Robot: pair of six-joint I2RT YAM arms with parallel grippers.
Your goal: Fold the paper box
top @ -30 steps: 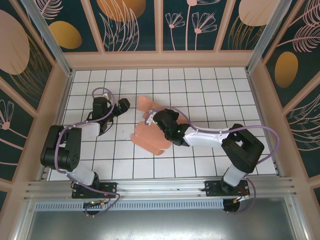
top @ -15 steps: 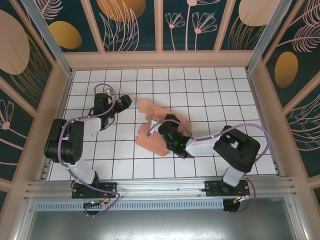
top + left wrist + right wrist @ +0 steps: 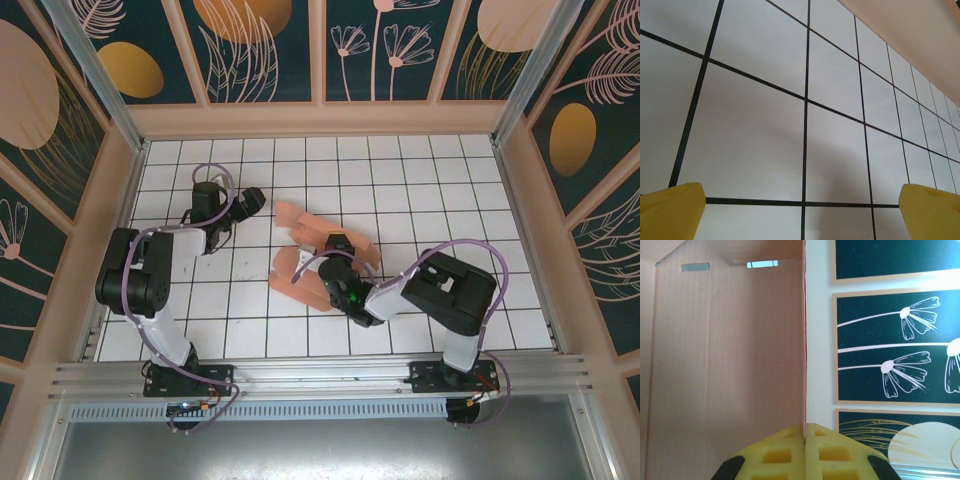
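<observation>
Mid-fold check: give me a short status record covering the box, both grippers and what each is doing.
paper box: salmon-pink die-cut sheet on the gridded table, flaps spread, not closed into a box
right gripper: shut on the edge of a paper box panel, slots visible at the panel's far end
left gripper: open, holding nothing, over bare grid tiles, apart from the box
fold: not finished
</observation>
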